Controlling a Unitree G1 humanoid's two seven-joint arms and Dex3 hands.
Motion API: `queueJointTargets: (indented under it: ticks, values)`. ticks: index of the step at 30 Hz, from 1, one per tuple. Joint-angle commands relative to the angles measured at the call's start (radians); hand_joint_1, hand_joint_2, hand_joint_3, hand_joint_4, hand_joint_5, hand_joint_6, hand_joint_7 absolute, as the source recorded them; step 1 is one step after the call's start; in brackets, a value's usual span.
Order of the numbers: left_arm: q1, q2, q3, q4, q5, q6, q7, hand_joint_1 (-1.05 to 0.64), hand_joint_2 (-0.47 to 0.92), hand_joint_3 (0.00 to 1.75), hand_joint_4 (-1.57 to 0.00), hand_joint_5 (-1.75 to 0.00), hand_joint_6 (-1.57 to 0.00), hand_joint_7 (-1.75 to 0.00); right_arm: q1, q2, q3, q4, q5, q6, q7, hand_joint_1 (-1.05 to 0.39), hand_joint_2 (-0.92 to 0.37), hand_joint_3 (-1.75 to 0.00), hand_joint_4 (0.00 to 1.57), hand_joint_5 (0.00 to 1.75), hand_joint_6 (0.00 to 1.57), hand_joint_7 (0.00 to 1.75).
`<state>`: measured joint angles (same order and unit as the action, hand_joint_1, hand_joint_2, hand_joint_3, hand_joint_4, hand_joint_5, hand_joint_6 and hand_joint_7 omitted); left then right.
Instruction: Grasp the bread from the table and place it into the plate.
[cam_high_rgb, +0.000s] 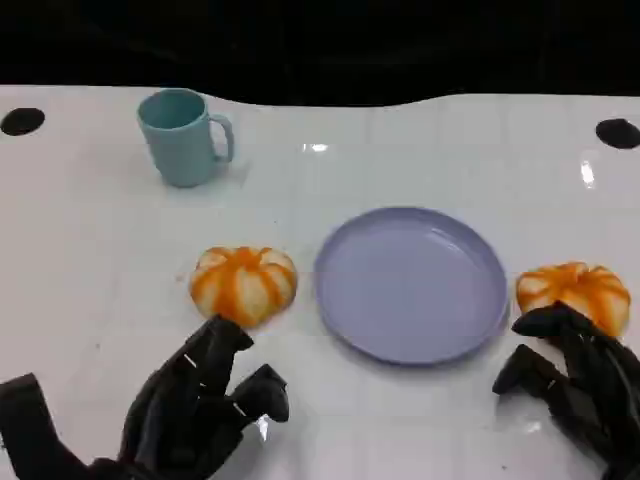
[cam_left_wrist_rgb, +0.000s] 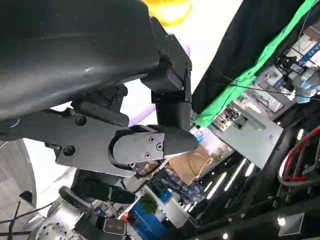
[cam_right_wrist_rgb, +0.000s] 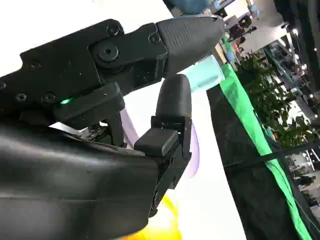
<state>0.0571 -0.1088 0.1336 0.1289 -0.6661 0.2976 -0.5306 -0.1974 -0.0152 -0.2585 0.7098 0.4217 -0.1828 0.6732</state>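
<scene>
Hovering beside each bread, both hands; green cloth in wrist views

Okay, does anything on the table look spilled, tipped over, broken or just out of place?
Nothing stands out. The teal mug stands upright, the purple plate lies flat and bare, and one orange bread roll sits on each side of it, the other by the right robot hand. No spills or damage show.
</scene>
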Motion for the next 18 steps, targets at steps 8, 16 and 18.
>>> queueJointTargets:
  ticks: [8,16,18]
  values:
    - [0.006,0.015,0.005,-0.002,0.008,-0.009,-0.010,-0.53,0.92,0.34,-0.80,-1.75,-0.59,-1.75,0.011,-0.008,-0.013,0.007,0.015,0.015,0.023,-0.52,-0.92,-0.14,0.65,1.58,0.65,1.17]
    - [0.006,0.003,0.010,0.002,0.000,-0.022,-0.022,-0.51,0.92,0.38,-0.78,-1.75,-0.57,-1.75,0.019,-0.014,-0.003,-0.004,-0.009,-0.009,0.004,-0.55,-0.92,-0.15,0.64,1.56,0.64,1.17]
    - [0.007,0.001,0.011,0.002,0.000,-0.023,-0.023,-0.51,0.92,0.39,-0.78,-1.75,-0.57,-1.75,0.021,-0.013,-0.002,-0.007,-0.010,-0.009,0.001,-0.55,-0.92,-0.15,0.64,1.56,0.63,1.17]
